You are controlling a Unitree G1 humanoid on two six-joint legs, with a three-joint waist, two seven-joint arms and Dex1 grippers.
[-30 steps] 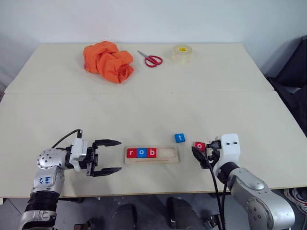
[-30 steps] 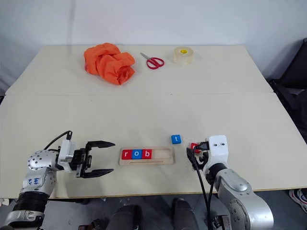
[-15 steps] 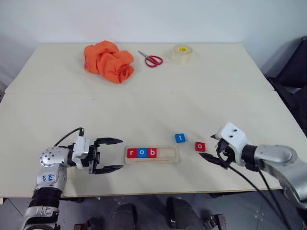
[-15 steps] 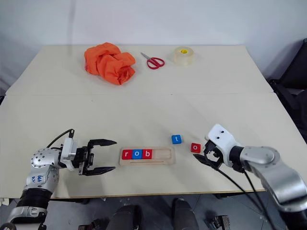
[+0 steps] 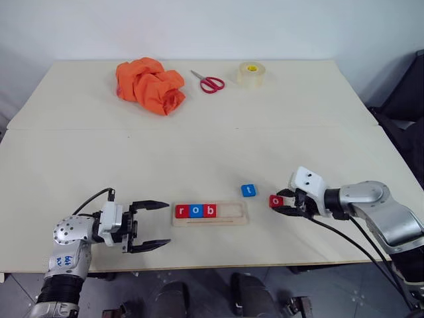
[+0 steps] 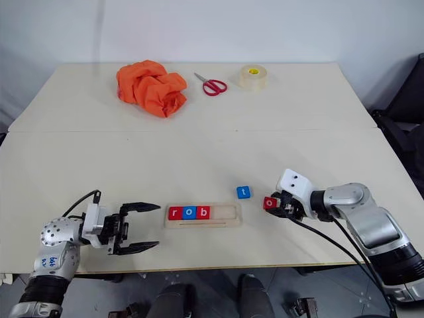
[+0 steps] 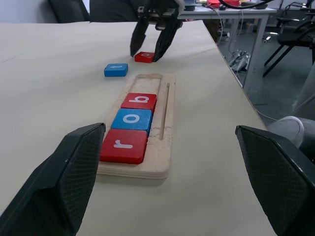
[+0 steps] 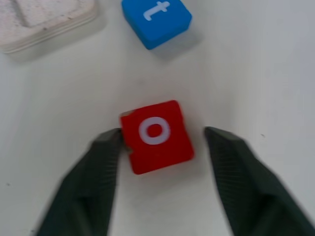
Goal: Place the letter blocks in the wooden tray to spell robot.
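The wooden tray (image 5: 232, 212) lies near the table's front edge and holds three letter blocks, a red r (image 5: 181, 211), a blue o (image 5: 196, 211) and a red b (image 5: 210, 211); its right end is bare. A blue t block (image 5: 248, 191) rests on the table just beyond the tray's right end. Further right lies a red o block (image 8: 156, 135). My right gripper (image 5: 279, 203) straddles it, open: one finger (image 8: 106, 152) touches the block's side while the other (image 8: 231, 152) stands a little apart. My left gripper (image 5: 165, 224) hovers open just left of the tray, pointing at it.
At the table's far side lie a crumpled orange cloth (image 5: 150, 84), red-handled scissors (image 5: 209, 82) and a roll of clear tape (image 5: 251, 74). A seam (image 5: 199, 127) crosses the table midway. The front edge runs close below both grippers.
My right gripper has swung in from the right onto the red o block, and its fingers have narrowed around it. The blocks, the tray and the left gripper have stayed put.
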